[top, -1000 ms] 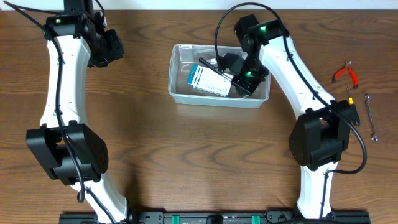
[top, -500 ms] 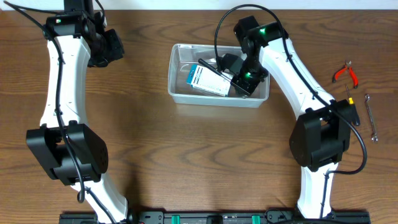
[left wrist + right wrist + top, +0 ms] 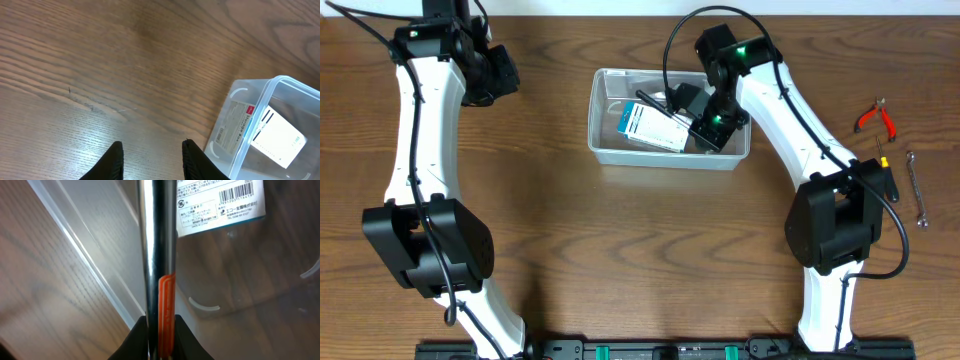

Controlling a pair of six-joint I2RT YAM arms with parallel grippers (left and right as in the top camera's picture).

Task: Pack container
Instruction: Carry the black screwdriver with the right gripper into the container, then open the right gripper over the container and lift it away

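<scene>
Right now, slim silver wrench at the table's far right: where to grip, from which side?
Mid-shank of the slim silver wrench, from straight above, closing across its narrow width: it lies flat on the wooden table, long and thin, nothing touching it. The right gripper, nearest, is shut on a chrome rod.

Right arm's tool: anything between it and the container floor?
Nothing visible blocks it. The right gripper holds the metal tool above the container floor. The blue-and-white box lies right beside the shaft, so bare floor there looks tight.
</scene>
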